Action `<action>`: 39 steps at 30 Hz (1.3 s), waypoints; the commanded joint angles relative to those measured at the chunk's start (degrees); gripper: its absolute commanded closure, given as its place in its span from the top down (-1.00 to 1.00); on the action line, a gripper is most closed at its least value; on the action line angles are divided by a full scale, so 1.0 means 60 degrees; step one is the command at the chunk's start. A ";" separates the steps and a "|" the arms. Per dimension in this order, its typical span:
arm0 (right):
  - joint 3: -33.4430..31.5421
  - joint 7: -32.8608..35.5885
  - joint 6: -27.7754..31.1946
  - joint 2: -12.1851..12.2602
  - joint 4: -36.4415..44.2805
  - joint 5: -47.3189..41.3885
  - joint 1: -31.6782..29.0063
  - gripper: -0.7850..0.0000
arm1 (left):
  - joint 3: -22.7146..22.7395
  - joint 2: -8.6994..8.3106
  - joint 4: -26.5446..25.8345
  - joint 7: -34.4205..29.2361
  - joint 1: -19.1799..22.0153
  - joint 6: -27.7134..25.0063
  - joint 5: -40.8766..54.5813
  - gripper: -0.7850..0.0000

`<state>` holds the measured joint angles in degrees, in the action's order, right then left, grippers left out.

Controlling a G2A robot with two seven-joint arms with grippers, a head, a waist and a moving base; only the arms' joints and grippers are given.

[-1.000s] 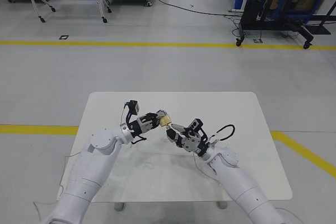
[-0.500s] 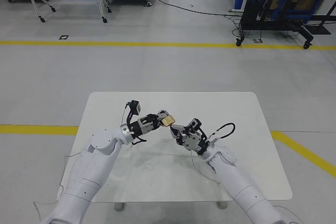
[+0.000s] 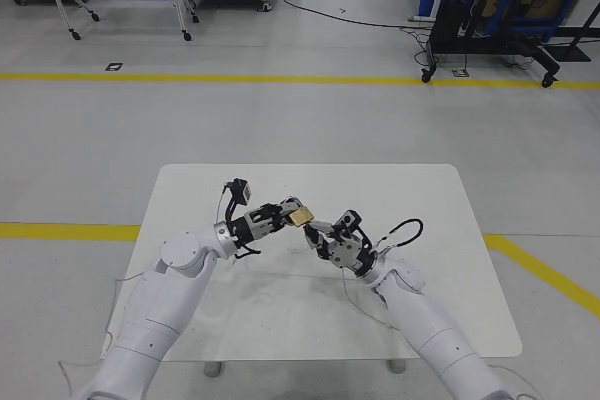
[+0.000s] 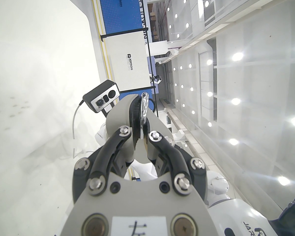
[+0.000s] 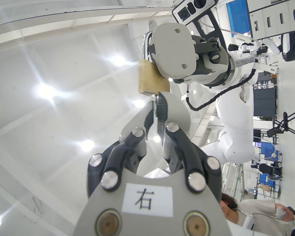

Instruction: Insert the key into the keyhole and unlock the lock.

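Here, my right gripper [image 5: 157, 109] is pinched narrow on the key [image 5: 158, 97], whose tip sits at the underside of the brass lock [image 5: 151, 78], held at its shackle end by my clamped left gripper [image 4: 142, 110], both raised above the white table [image 3: 430, 200].

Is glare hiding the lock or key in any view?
Right wrist view: ceiling lights flare behind, yet the lock stands clear; the key barely shows past dark pads. Left wrist view: table washed out, shackle glints. Top view: even light, no glare.
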<state>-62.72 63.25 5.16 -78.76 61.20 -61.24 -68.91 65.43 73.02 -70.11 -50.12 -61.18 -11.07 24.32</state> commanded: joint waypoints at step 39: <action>-0.3418 -0.4585 0.2591 0.0856 0.4996 0.4686 -0.3994 1.00 | -0.3007 0.0588 0.0633 0.3645 0.1067 0.4229 -0.6448 0.43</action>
<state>-83.23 35.74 20.71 -73.62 91.18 -33.12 -92.87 47.41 76.46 -66.64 -28.22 -54.98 13.85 -14.24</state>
